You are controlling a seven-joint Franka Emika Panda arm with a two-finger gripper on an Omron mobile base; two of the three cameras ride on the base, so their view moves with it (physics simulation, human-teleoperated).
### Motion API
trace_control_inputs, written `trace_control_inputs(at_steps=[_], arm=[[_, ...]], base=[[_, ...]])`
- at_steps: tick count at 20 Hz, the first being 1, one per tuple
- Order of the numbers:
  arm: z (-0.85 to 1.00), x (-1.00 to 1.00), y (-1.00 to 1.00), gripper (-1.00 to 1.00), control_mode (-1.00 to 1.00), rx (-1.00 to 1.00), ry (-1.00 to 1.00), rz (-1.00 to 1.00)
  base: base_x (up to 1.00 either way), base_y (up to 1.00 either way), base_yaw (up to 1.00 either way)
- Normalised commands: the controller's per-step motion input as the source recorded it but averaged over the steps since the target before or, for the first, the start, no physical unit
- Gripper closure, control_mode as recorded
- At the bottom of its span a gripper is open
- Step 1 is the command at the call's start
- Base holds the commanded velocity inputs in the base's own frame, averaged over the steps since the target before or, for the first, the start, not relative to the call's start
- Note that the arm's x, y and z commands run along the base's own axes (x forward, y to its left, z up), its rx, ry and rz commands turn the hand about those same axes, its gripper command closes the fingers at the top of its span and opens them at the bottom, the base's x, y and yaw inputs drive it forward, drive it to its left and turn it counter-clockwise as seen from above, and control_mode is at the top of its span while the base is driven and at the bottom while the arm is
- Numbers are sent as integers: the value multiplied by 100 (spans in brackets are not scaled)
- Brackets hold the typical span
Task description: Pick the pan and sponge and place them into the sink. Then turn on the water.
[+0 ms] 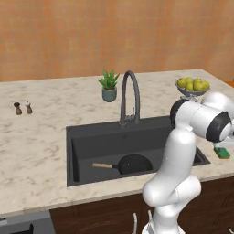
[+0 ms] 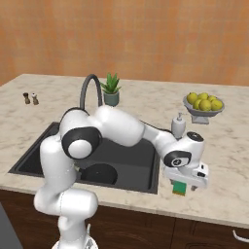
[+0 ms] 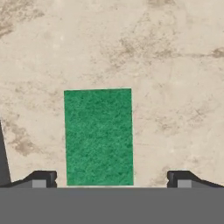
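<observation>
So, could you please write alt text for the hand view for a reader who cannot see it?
A flat green sponge lies on the beige marble counter, seen from directly above. The open gripper hangs over it, one dark fingertip on each side of the sponge and clear of it.

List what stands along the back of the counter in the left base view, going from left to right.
Two small shakers → potted plant → faucet → bowl of yellow fruit.
</observation>
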Motion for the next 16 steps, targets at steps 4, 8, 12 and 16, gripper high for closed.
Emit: trace_control_inputs(at_steps=[4,8,12,16], arm=[[-23,0,4,-100,-100,12,0,8],[-21,0,23,-100,-100,9,0,9],[-26,0,42,-100,-100,7,0,9],[-46,3,36,-100,-100,4,0,6]], base=[[0,0,0],[0,0,0],[0,0,0],[0,0,0]])
